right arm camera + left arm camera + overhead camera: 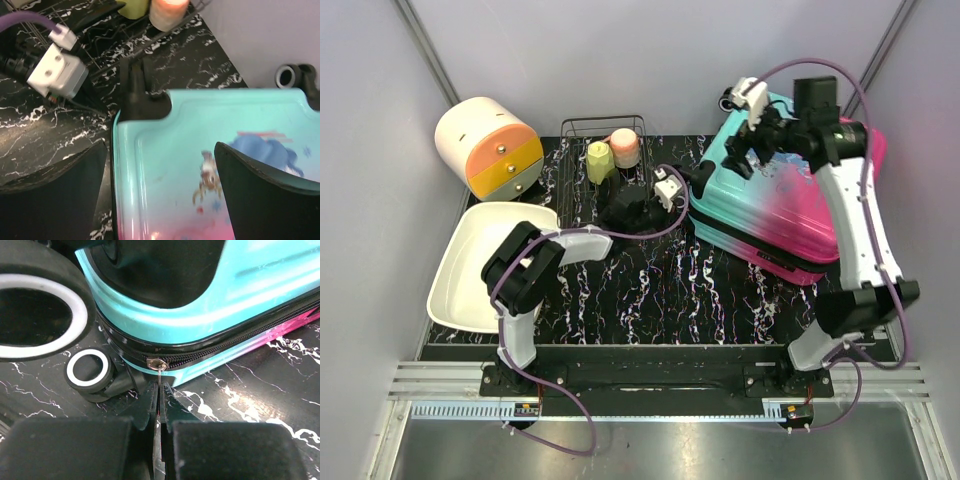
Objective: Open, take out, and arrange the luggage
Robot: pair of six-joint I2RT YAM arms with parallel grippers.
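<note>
The luggage (780,215) lies flat and closed on the right of the black marble table, teal at its left end and pink at its right. My left gripper (682,195) is at the case's near-left corner. In the left wrist view it (159,390) is shut on the small metal zipper pull (159,371), which hangs from the black zipper of the teal shell (200,320). My right gripper (745,150) hovers over the teal end of the lid. In the right wrist view it (160,185) stands open, fingers wide apart above the cartoon print (210,180).
A white-and-orange round drawer box (488,148) stands at the back left. A wire rack (603,120) behind the left gripper holds a yellow-green cup (599,160) and a pink cup (625,148). A white tray (470,270) lies at the left. A luggage wheel (89,369) sits beside the zipper pull.
</note>
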